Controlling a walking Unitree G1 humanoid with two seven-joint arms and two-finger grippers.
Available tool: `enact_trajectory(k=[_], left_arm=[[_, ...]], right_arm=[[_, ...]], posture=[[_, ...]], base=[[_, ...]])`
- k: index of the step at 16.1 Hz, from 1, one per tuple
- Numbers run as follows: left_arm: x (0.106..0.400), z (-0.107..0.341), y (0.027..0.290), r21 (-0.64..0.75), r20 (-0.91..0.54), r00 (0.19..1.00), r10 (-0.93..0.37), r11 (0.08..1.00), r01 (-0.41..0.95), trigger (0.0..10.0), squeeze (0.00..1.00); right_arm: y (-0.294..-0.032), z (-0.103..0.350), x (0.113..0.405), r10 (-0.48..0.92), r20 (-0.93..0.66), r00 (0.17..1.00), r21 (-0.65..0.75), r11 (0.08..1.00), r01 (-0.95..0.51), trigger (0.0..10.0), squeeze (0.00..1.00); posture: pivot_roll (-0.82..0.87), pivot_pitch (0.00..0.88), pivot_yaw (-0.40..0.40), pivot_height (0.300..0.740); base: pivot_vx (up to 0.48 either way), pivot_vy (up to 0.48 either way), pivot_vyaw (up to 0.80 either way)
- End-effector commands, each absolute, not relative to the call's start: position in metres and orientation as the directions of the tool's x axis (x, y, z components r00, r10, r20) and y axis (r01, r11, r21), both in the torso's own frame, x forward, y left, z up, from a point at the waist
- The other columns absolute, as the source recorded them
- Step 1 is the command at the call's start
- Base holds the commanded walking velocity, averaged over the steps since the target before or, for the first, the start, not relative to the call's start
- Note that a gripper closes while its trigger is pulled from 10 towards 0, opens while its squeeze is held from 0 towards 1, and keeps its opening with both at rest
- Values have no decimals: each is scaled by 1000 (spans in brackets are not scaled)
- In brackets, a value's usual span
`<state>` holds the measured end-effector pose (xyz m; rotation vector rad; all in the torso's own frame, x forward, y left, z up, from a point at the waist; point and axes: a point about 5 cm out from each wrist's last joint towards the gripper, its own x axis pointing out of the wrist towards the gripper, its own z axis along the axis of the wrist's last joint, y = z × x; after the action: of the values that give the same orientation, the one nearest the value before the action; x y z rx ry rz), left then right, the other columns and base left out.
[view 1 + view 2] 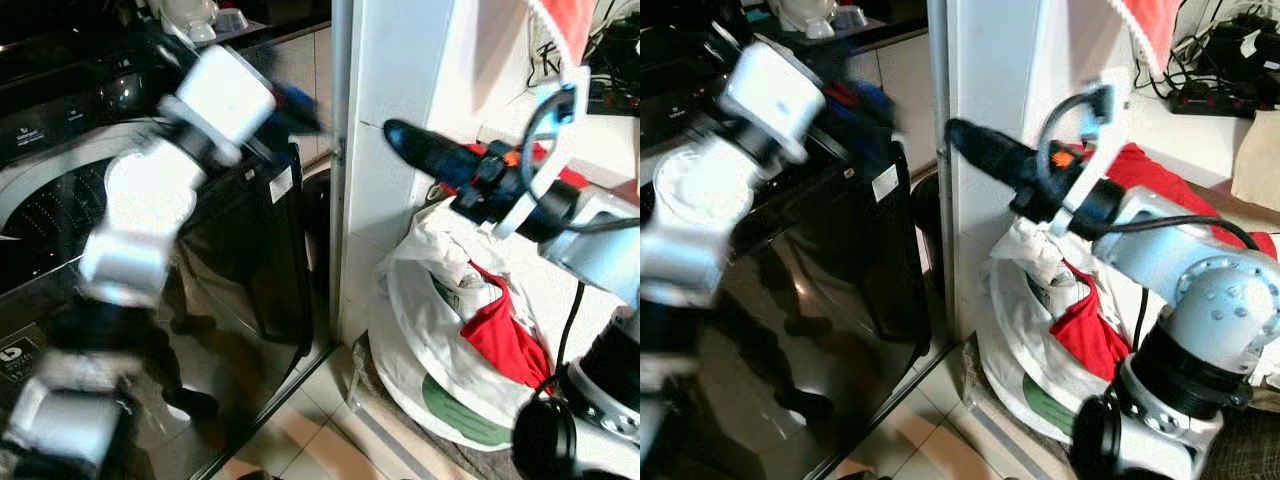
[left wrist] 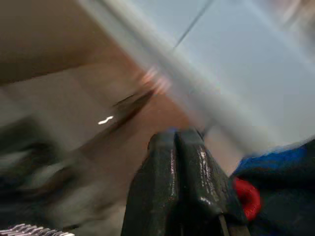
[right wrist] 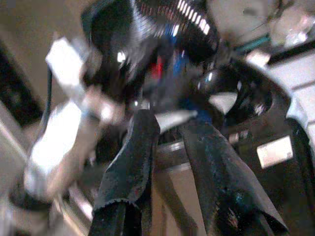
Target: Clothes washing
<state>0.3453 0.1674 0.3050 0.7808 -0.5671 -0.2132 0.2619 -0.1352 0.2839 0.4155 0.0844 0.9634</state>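
On the left stands the top-loading washing machine [image 1: 60, 190], its dark glossy body beside the white pillar [image 1: 390, 150]. The left arm reaches over the top of the machine, blurred. In its wrist view the left gripper [image 2: 178, 140] has its two black fingers pressed together, and a blue garment with a red patch [image 2: 275, 182] bunches right beside them; it looks as though the cloth is pinched there, but I cannot be sure. In the head views that blue cloth [image 1: 865, 110] hangs just past the arm's end, near the pillar.

Right of the pillar, the right gripper [image 3: 167, 132] is held out toward the machine, fingers spread a little and carrying nothing. Below it, near the floor, sits a white laundry bag [image 1: 430, 330] with a red garment [image 1: 500, 345] spilling from it.

My guess is loading is under way: one piece is at the machine, while the bag is not yet emptied.
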Motion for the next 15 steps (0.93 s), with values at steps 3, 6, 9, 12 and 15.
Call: enact_trajectory(k=[3, 6, 9, 12, 15], left_arm=[[366, 319, 219, 800, 398, 903, -160, 542, -257, 0, 0], [395, 285, 265, 779, 168, 984, 67, 603, -174, 0, 0], [399, 248, 281, 787, -31, 977, 212, 608, -107, 10000, 0], [399, 239, 285, 703, -78, 967, 241, 701, -118, 10000, 0], [402, 247, 280, 648, -86, 977, 197, 756, -96, 10000, 1000]], right_arm=[[-121, 277, 256, 823, 13, 567, 260, 545, -797, 10000, 0], [-102, 270, 264, 788, -10, 616, 156, 609, -777, 10000, 0], [-88, 266, 264, 786, 3, 618, 145, 611, -778, 10000, 0], [-81, 260, 260, 794, 4, 608, 130, 602, -788, 10000, 0], [-78, 256, 259, 797, -15, 604, 126, 600, -790, 10000, 0]], posture=[[-81, 0, 81, 740], [-79, 0, 74, 740], [-86, 0, 79, 740], [-94, 0, 83, 740], [-96, 0, 86, 740]], base=[[0, 0, 0], [0, 0, 0], [0, 0, 0], [0, 0, 0], [0, 0, 0]])
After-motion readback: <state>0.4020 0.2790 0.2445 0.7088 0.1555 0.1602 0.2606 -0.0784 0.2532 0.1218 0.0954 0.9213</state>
